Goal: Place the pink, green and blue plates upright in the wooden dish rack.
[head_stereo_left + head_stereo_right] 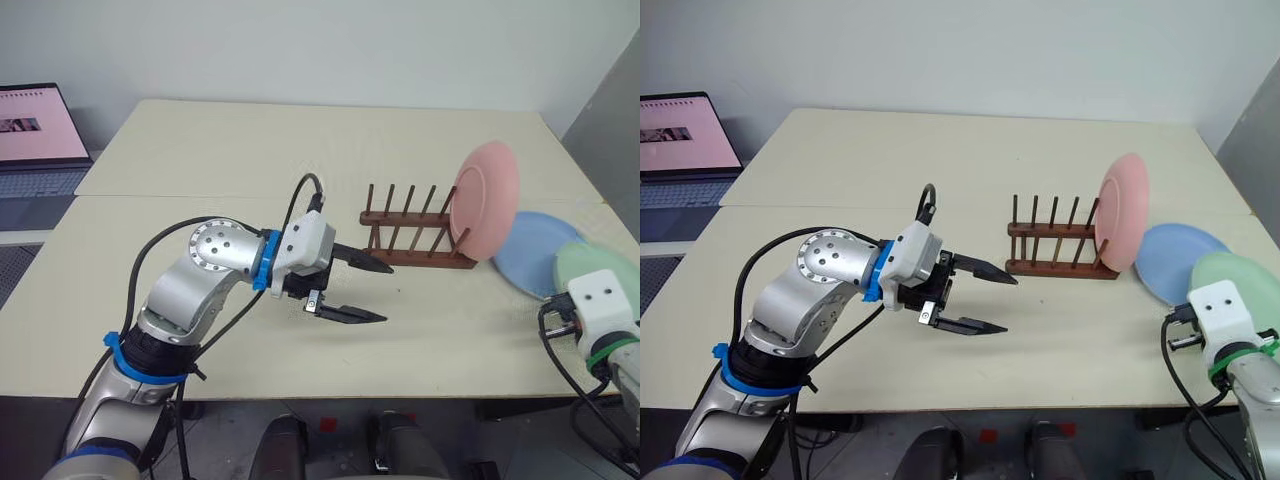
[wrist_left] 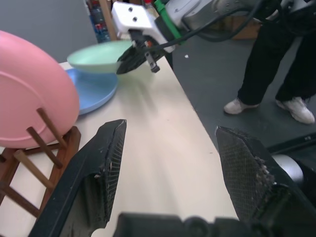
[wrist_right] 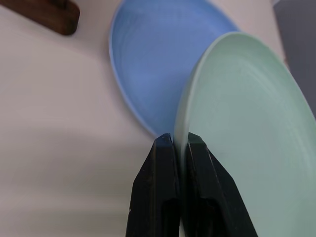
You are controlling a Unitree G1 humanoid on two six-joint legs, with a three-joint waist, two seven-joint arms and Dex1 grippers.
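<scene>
The pink plate [image 1: 485, 200] stands upright at the right end of the wooden dish rack [image 1: 410, 235]. Right of the rack, the blue plate [image 1: 530, 250] lies flat on the table. The green plate [image 3: 247, 138] is tilted up over the blue plate's near edge, and my right gripper [image 3: 180, 140] is shut on its rim. My left gripper [image 1: 387, 292] hovers open and empty above the table, left of the rack, its fingers pointing toward it.
An open laptop [image 1: 35, 140] sits on a side surface at the far left. The beige table [image 1: 250, 150] ends just right of the plates. A person's legs [image 2: 276, 64] stand on the floor beyond the table's near edge.
</scene>
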